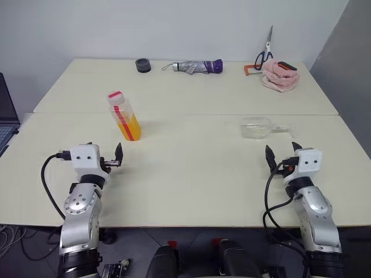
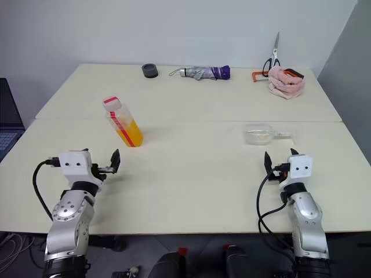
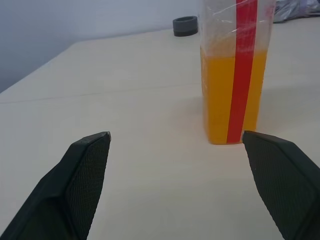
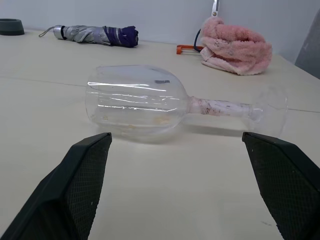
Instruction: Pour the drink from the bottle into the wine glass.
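Evidently nothing is poured yet: the squat clear plastic bottle (image 1: pixel 124 116) of orange drink (image 1: pixel 130 127) stands capped, well left of the clear stemmed wine glass (image 1: pixel 258 127), which lies toppled. Left gripper (image 1: pixel 110 160) waits near the bottle and right gripper (image 1: pixel 282 154) near the glass, both spread, empty.

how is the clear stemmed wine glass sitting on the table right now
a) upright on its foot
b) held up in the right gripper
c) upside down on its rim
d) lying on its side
d: the clear stemmed wine glass lies on its side on the cream table, bowl and round foot both resting on the surface, ahead of the open right gripper, which is not touching it.
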Motion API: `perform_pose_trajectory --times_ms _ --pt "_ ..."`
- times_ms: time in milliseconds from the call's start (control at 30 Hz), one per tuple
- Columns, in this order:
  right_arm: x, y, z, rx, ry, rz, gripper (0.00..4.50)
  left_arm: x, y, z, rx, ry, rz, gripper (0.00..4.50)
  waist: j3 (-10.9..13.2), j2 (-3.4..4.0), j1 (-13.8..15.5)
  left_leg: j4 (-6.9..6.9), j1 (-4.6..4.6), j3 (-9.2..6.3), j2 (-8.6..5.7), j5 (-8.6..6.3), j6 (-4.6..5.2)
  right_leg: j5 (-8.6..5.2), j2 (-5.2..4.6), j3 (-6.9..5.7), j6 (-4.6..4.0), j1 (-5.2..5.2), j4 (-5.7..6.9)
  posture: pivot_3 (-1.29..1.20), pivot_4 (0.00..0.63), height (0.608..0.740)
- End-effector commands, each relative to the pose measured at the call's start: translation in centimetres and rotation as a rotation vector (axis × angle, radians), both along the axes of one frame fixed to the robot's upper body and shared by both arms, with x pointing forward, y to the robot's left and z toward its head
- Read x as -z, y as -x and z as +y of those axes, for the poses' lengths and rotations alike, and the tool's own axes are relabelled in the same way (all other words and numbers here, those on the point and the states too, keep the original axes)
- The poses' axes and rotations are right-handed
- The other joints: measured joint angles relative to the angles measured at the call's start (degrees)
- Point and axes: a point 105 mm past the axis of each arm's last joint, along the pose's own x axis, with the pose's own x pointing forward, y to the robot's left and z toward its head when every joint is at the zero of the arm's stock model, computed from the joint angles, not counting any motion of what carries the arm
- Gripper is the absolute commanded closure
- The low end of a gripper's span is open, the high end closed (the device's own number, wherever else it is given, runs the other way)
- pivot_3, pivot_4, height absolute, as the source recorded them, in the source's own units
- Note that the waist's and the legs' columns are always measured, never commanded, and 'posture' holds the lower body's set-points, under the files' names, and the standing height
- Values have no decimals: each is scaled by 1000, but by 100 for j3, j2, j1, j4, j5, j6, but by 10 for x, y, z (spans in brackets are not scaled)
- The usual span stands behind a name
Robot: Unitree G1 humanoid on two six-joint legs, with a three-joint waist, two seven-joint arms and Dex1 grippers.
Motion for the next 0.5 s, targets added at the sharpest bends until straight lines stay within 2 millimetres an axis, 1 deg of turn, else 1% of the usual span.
perform_pose_trajectory --times_ms 33,167,267,400,500 --pt "-15 2 1 -15 3 -52 39 -22 2 0 2 -22 -88 0 0 0 0 0 0 0 0 0 0 1 0 0 -1 0 0 0 150 740" --pt "-17 1 5 -54 23 -58 39 -22 3 -2 22 -23 -89 0 0 0 0 0 0 0 0 0 0 0 0 1 -1 0 0 0 150 740" --pt "-20 3 17 -148 50 -63 39 -18 3 -3 31 -23 -70 0 0 0 -1 0 1 2 0 0 0 0 0 0 1 0 0 0 150 740" --pt "-31 13 57 -446 58 -36 39 -19 1 -4 48 -27 -63 0 1 0 -6 -1 2 2 0 0 0 -3 1 0 6 0 0 0 150 740" --pt "-38 20 74 -589 67 -4 39 -22 -5 -5 57 -30 -57 0 2 -3 -3 0 2 -4 0 0 0 -4 1 -3 8 4 -2 0 150 740"
